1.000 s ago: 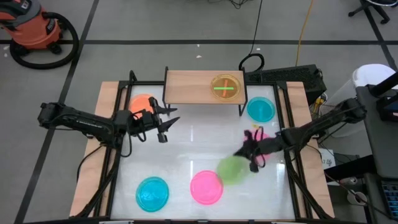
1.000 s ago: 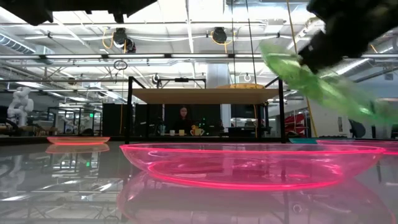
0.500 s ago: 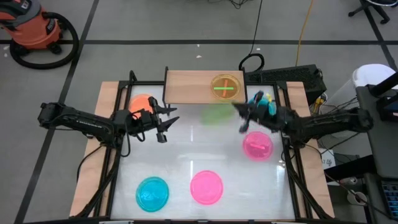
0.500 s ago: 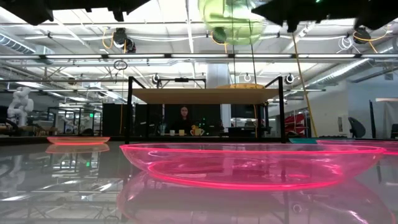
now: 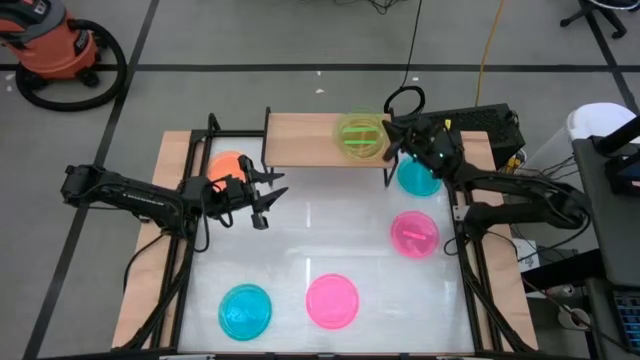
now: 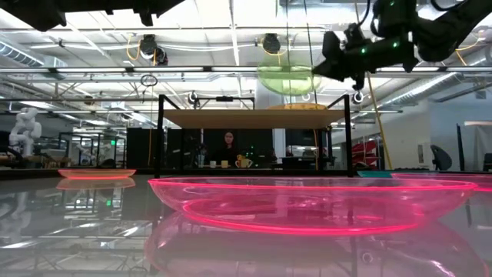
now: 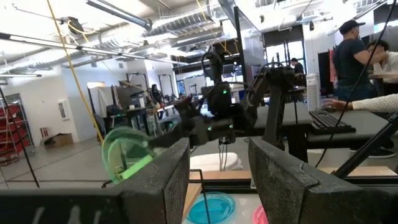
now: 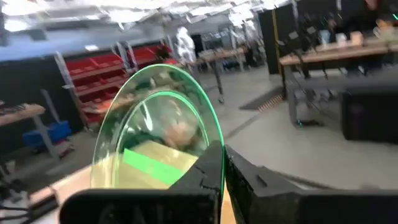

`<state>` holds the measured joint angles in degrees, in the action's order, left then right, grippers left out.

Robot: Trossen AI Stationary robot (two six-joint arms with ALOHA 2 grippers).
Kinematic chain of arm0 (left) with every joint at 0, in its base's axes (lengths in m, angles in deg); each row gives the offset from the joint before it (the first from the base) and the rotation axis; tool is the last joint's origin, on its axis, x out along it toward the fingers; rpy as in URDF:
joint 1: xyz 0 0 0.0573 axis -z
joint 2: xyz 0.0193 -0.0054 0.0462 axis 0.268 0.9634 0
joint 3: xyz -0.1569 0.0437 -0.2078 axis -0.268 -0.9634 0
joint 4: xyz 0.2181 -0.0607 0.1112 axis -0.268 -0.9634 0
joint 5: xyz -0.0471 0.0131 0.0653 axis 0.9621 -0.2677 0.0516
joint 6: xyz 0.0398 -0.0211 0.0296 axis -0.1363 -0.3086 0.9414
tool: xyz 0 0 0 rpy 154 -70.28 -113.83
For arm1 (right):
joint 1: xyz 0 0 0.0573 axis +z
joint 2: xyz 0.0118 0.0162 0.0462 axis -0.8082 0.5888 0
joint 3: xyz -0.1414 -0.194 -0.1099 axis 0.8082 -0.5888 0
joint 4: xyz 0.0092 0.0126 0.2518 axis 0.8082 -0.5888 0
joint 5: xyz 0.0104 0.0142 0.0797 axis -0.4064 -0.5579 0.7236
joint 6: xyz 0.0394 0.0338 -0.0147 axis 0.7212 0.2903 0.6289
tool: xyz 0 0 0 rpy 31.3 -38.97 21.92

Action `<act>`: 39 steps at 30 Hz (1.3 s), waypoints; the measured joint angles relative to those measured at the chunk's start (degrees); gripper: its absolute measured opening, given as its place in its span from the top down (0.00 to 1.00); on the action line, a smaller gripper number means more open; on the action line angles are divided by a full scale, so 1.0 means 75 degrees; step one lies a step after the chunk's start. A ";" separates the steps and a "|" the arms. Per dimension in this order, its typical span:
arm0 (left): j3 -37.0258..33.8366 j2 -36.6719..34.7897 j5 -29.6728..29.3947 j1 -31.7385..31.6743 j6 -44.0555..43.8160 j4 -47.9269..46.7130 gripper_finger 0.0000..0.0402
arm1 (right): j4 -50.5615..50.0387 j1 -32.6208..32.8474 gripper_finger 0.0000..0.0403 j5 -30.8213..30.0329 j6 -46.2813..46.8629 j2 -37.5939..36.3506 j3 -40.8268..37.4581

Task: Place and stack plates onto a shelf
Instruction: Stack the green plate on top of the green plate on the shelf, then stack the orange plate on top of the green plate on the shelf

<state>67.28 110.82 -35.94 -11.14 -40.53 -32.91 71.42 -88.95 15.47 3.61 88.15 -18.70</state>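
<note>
My right gripper (image 5: 392, 140) is shut on a green plate (image 5: 360, 135), which hangs in the air over the right end of the light-wood shelf (image 5: 305, 140). An orange plate (image 6: 304, 106) lies on the shelf board just under it. On the white table rest another orange plate (image 5: 228, 163), two blue plates (image 5: 418, 177) (image 5: 245, 310) and two pink plates (image 5: 414, 233) (image 5: 332, 300). My left gripper (image 5: 264, 196) waits open at the table's left, beside the orange plate there. My right gripper pinches the green plate's rim (image 8: 216, 138) between its two fingers, on the side toward the table's right. The fingers reach in about level from the right. The plate is lifted clear above the shelf (image 6: 254, 117), roughly level with its hollow upward.
A pink plate (image 6: 307, 204) fills the foreground of the low view. The shelf's black legs (image 5: 390, 175) stand at the table's far edge. The left arm (image 5: 130, 192) stretches in from the left. People are at desks beyond the table (image 7: 348, 50). An orange vacuum (image 5: 55, 45) stands on the floor.
My right gripper has carried the green plate up from the table's near right, toward the far edge, to above the shelf's right end. The plate, steeply tilted a second ago, now sits about level. The pink plate at the right has come into view.
</note>
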 joint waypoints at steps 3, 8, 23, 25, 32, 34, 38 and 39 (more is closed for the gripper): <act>0.0000 0.0000 0.0001 0.0000 0.0003 -0.0003 0.58 | -0.0171 -0.0205 1.00 -0.0005 0.0106 0.0138 0.0000; 0.0000 0.0000 0.0001 0.0000 0.0006 -0.0003 0.58 | -0.0254 -0.0227 1.00 0.0000 0.0073 0.0302 0.0000; 0.0000 0.0000 0.0001 0.0000 -0.0026 -0.0053 0.58 | -0.0388 -0.0221 0.74 0.0052 -0.0288 0.0232 -0.0002; 0.0000 -0.0003 -0.0003 0.0000 -0.0026 -0.0140 0.58 | -0.0353 -0.0221 0.69 0.0273 -0.0289 0.0097 -0.0001; 0.0923 -0.0102 -0.2776 0.0146 -0.0227 -0.4306 0.58 | 0.0104 -0.0185 0.62 0.2224 -0.0377 -0.1079 -0.0006; 0.1527 -0.0096 -0.3355 0.0147 -0.1120 -0.6656 0.58 | 0.0089 -0.0094 0.62 0.2814 -0.0328 -0.1537 -0.0006; 0.2039 0.0188 -0.3402 0.0032 -0.3032 -0.9637 0.58 | -0.0274 0.0276 0.62 0.3253 -0.0145 -0.2449 -0.0006; 0.2016 0.0240 -0.3396 -0.0034 -0.3371 -1.0153 0.58 | -0.0422 0.0405 0.62 0.3276 -0.0129 -0.2657 -0.0006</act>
<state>82.40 112.61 -61.40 -11.40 -65.81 -109.05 68.26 -85.92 40.03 2.64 68.22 -18.74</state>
